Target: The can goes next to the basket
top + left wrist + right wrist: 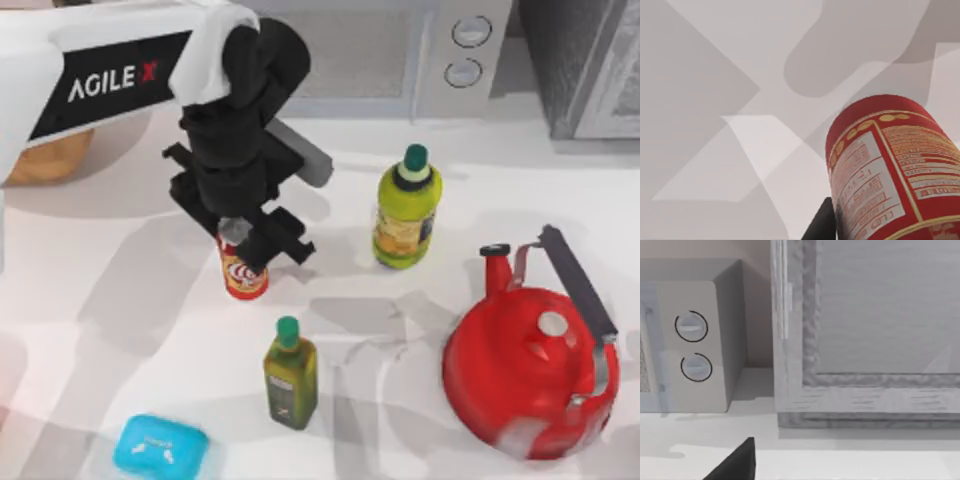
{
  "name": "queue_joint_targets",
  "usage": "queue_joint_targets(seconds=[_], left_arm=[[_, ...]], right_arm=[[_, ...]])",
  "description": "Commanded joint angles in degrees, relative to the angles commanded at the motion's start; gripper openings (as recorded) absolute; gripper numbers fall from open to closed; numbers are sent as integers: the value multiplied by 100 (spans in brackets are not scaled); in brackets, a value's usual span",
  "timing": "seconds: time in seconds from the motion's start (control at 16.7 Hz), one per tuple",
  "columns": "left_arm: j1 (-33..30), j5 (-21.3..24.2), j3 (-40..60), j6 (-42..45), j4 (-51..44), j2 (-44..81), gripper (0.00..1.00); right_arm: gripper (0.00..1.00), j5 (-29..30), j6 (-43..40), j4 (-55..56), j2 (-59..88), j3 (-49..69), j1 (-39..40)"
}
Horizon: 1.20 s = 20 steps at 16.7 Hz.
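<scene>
— Where is the can (243,272) being seen at this moment?

— It is being shown upright, left of the table's (120,330) middle, directly under the left gripper (240,238). The gripper's black body is being held over the silver top, with the fingers reaching down on either side of the upper part of the can, so the can is being pinched near its rim. In the left wrist view the red wall and printed label of the can (890,175) are being seen very close, with a dark finger (821,224) lying against the can's side.

— And the basket?

— A tan rounded shape (45,160) is being glimpsed at the far left, partly covered by the white arm (too little is showing to tell its weave). It is lying well apart from the can.

— What else is being shown on the table?

— A green-capped yellow bottle (405,208) is standing to the right of the can, an olive oil bottle (290,375) nearer than the can, a blue soap box (160,447) at the near left, and a red kettle (530,370) at the near right. A microwave (400,55) is standing at the far edge.

— And the right gripper?

— Its dark fingertip (735,464) is being seen in the right wrist view, facing the microwave's dials (692,345) and a grey cabinet (865,340); whether it is spread or pressed together cannot be told.
</scene>
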<state>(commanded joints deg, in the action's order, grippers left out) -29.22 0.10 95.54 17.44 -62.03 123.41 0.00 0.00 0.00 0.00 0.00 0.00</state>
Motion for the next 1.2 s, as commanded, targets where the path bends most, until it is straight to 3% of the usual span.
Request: queue_joint_targets(seconds=[0.24,0.42,0.66,0.96,1.2], left_arm=[[75,34,8,66,-32,-73,0],[612,189,13,432,-235,-445,0],[2015,270,-135,973,-630,-1018,0],[4083,60,-455,1106,-706,-1246,0],[5013,-16,-689,766,-211,-920,0]], right_arm=[[100,0,0,0,0,0,0],[100,0,0,0,0,0,0],[100,0,0,0,0,0,0],[100,0,0,0,0,0,0],[100,0,0,0,0,0,0]])
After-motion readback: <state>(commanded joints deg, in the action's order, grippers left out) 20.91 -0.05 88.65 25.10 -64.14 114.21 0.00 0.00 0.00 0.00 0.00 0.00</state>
